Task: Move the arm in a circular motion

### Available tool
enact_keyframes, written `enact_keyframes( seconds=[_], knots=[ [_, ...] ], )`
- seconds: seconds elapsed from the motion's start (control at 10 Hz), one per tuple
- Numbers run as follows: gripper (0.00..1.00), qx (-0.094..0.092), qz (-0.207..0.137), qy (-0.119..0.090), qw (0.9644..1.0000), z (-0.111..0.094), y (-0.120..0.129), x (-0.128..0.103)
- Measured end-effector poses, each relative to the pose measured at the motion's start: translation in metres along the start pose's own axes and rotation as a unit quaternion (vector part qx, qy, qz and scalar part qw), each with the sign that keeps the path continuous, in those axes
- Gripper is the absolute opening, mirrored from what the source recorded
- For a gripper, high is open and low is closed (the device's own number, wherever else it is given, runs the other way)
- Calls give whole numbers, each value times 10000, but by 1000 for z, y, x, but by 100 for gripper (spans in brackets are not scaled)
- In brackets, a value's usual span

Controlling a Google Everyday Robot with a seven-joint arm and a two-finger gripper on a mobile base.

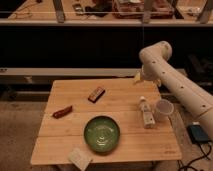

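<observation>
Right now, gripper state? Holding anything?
Gripper: at the pale tip of the arm, over the far right edge of the table. No object seen in it; it is open.

We note the arm (175, 82): smooth white plastic-looking shell, matt, dotted dark. Its gripper (138, 77), pale yellowish, hangs over the table (125, 142) at 2 o'clock. Table: light planked wood, matt. Bowl (102, 133) at 6 o'clock: green, glossy glaze.

gripper (138, 78) over table (70, 90) back-right edge | obstacles below, seemingly: bottle (146, 113), cup (164, 108)
</observation>
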State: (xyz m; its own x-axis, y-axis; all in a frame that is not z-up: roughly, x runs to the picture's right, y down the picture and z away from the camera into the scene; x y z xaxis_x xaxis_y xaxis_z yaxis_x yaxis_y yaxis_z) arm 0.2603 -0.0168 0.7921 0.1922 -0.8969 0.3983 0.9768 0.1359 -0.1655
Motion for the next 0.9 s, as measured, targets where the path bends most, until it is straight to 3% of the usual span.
enact_keyframes(
  seconds=[0.2, 0.3, 0.4, 0.5, 0.7, 0.8, 0.9],
  knots=[
    [80, 81, -100, -223, 9997, -13, 7, -68],
    [80, 117, -276, -357, 9989, -16, -4, -100],
    [80, 182, -565, -598, 9964, -18, -24, -152],
    [80, 226, -735, -753, 9942, -19, -36, -184],
    [80, 371, -1232, -1049, 9861, -22, -74, -251],
    [80, 488, -1561, -1122, 9801, -23, -99, -275],
    [80, 586, -1804, -1133, 9753, -24, -118, -284]
  ],
)
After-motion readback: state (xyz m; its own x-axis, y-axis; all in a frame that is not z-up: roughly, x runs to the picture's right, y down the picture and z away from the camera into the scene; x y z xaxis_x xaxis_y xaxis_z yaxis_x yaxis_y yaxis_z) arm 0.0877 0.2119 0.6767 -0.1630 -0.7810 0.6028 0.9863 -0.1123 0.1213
